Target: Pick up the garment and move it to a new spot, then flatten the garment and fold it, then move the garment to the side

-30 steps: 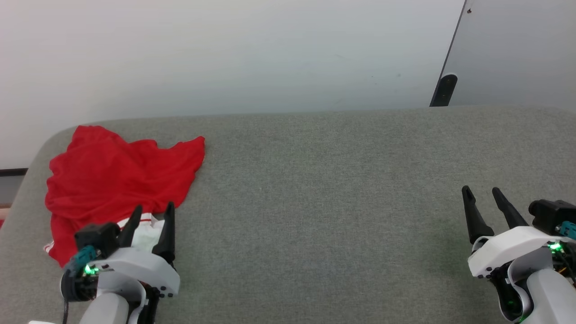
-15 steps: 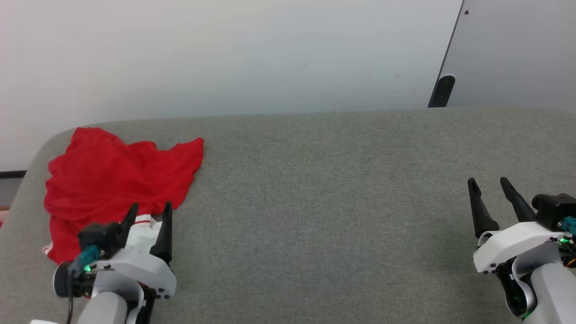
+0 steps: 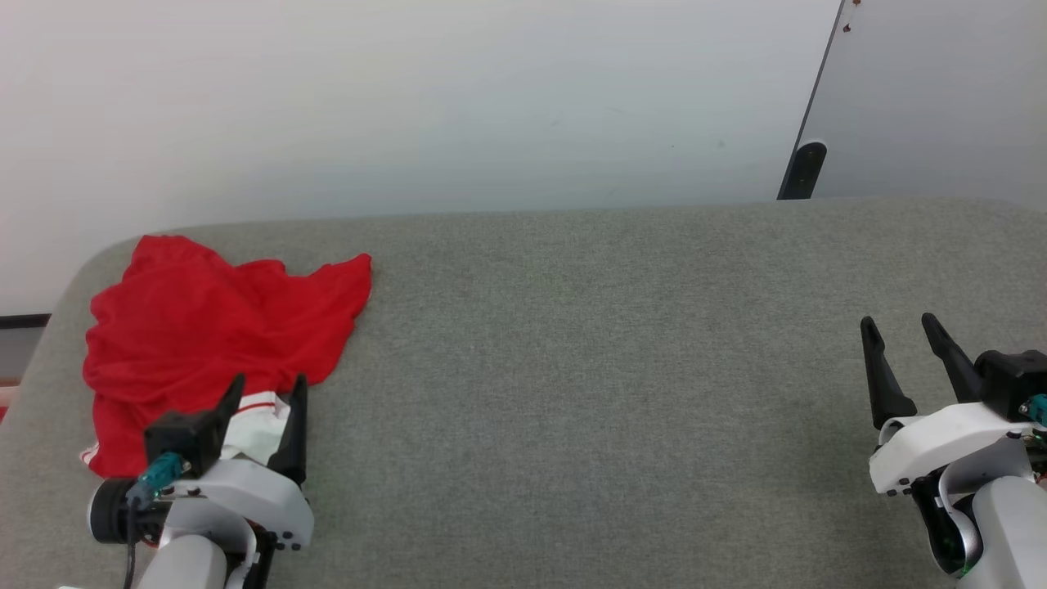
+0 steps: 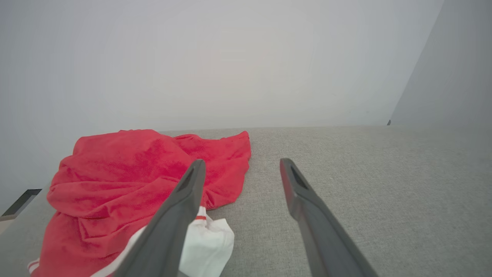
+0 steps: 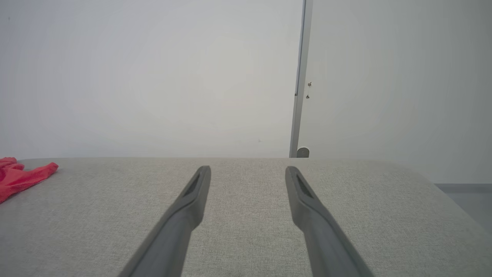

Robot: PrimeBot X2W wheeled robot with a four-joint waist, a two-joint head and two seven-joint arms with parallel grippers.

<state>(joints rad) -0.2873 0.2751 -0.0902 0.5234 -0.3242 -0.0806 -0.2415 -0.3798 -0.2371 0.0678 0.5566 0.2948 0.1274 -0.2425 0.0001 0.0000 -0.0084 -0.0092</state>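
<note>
Grey surface (image 3: 572,368) is bearing crumpled garment (image 3: 204,327), unlifted | left gripper (image 3: 268,383), right gripper (image 3: 898,321) gaping, holding nothing | every step seemingly pending.

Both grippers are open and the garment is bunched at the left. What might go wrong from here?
1. The garment lies crumpled, its white part nearest the open left gripper. A pinch there may catch one layer and drag the rest twisted.
2. It sits by the rounded left corner of the gray surface, so a push could slide it off.
3. The open right gripper is far across, so flattening likely needs the garment moved to the middle first.
</note>
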